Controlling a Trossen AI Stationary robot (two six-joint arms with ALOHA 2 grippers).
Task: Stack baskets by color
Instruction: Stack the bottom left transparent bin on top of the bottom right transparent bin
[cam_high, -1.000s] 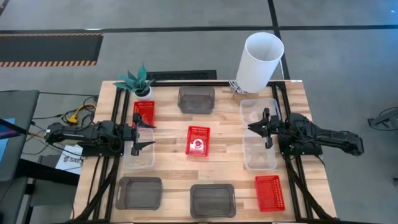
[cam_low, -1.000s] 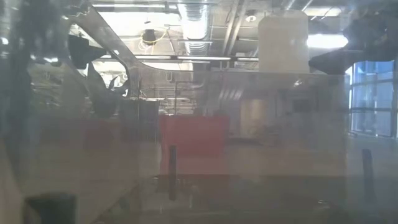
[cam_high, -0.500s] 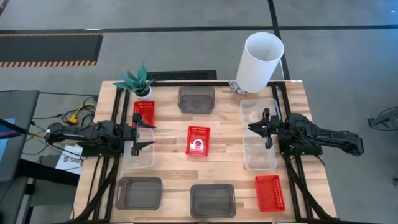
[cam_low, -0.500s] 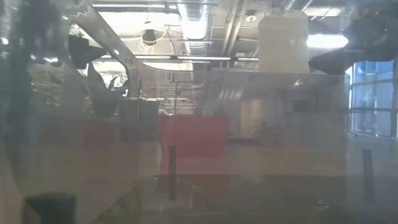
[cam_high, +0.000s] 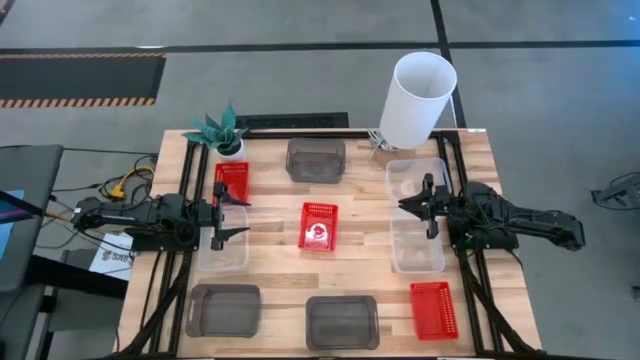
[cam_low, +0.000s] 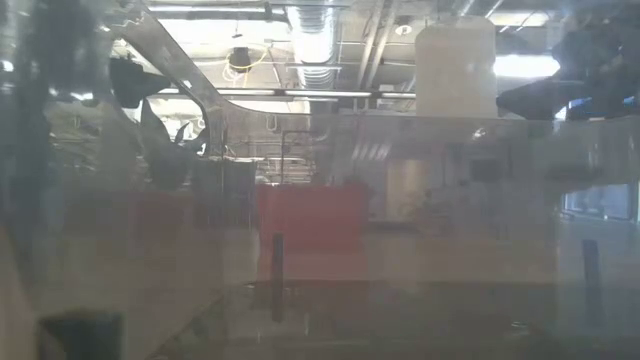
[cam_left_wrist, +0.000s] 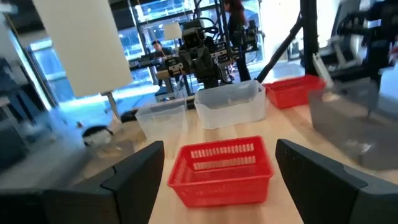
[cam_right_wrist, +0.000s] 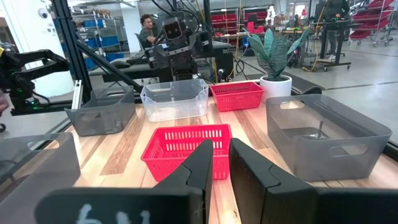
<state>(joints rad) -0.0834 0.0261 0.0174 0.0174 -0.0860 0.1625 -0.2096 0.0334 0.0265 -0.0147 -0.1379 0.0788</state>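
Left gripper (cam_high: 226, 212) hangs wide open, empty, above a clear basket (cam_high: 222, 250) near the surface's left edge. Right gripper (cam_high: 428, 207), nearly closed and empty, hovers between 2 clear baskets (cam_high: 417, 244) near the right edge.

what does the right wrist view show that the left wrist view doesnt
Only the right wrist view: the potted plant and the red basket beside it.

Only the left wrist view: the white cylinder and the red basket at the far corner.

Both: the center red basket on the wooden table, plus clear and grey baskets.
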